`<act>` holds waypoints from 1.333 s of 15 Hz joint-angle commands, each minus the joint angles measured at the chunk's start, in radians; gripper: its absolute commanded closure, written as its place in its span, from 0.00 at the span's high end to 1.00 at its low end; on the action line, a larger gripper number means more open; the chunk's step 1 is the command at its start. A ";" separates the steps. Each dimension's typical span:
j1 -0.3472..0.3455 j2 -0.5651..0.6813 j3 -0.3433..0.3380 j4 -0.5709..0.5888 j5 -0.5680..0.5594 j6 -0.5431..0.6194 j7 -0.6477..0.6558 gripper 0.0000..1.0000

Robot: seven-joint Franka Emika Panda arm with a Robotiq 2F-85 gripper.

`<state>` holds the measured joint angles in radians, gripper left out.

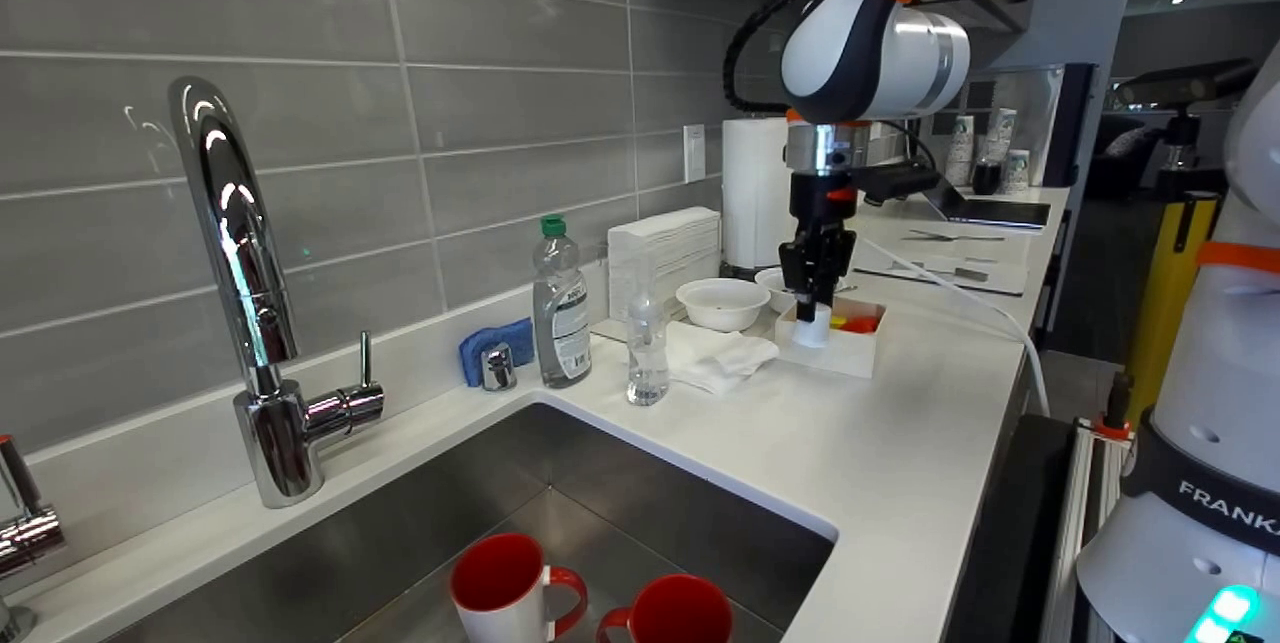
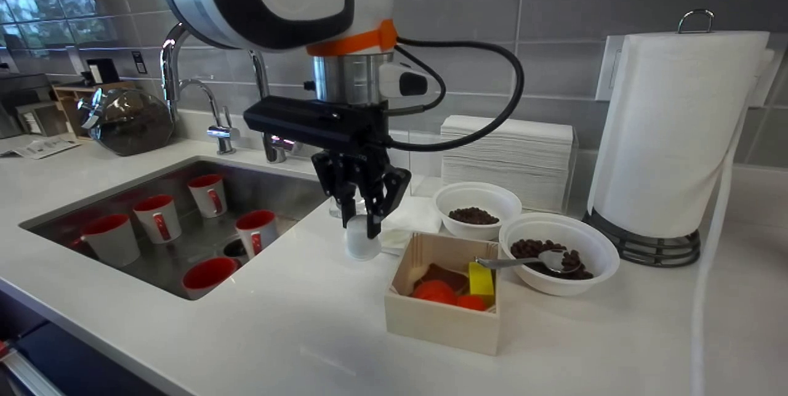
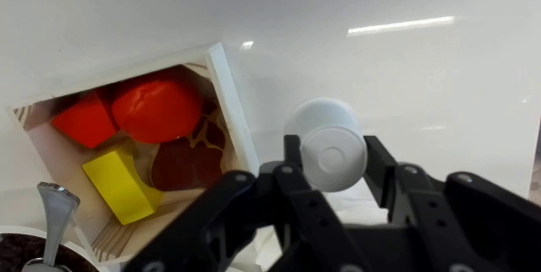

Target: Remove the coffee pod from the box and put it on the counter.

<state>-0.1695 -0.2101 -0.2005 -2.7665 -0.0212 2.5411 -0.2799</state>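
The white cup-shaped coffee pod (image 3: 331, 160) is between my two black fingertips, narrow end up, and they press on its sides. My gripper (image 3: 331, 147) is shut on it. In both exterior views the gripper points straight down with the pod (image 1: 813, 328) (image 2: 362, 242) at its tips. The pod is outside the box, beside its wall on the sink side, and appears a little above the counter. The box (image 2: 440, 322) is low, pale and open-topped, also at left in the wrist view (image 3: 232, 107). The white counter (image 2: 295, 334) spreads under both.
The box holds red, yellow and brown pieces. Two white bowls (image 2: 477, 199) (image 2: 591, 248) with dark bits stand behind it; a spoon (image 2: 523, 260) reaches over the box rim. Napkins (image 1: 715, 353), a clear bottle (image 1: 647, 353) and the sink (image 1: 640, 483) with mugs are near.
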 commanded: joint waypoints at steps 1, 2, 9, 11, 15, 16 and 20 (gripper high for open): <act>-0.002 0.087 0.012 0.000 -0.040 0.084 0.033 0.08; -0.004 0.105 0.013 0.000 -0.046 0.095 0.037 0.08; 0.003 0.180 0.014 0.000 -0.013 0.154 -0.007 0.59; 0.002 0.174 0.016 0.001 -0.015 0.149 -0.009 0.74; 0.006 0.106 0.022 0.007 -0.001 0.082 -0.015 1.00; 0.008 0.079 0.023 0.010 0.007 0.055 -0.018 1.00; 0.016 -0.032 0.017 0.024 0.020 -0.064 -0.029 1.00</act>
<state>-0.1645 -0.1306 -0.1763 -2.7430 -0.0279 2.5805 -0.2844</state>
